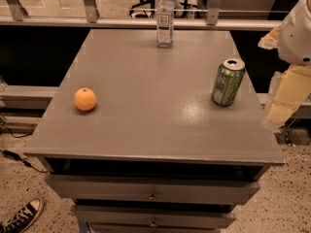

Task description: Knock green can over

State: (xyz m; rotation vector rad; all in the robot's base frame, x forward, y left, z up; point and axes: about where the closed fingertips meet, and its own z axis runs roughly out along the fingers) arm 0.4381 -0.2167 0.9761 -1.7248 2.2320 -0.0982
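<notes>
sneaker on floor, near left. orange at left of table. green can upright near right edge, not yet knocked. gripper beyond right edge, near can, not touching; how open, cannot tell; no object seen in it. bottle at far edge. whole push left.

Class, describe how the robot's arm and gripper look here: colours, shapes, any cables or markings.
The arm has a rounded white shell with a small dark dot near its lower edge. The gripper, at the picture's right edge just right of the green can, is built of flat, blocky pale-yellow pieces. No cables or printed markings show.
</notes>
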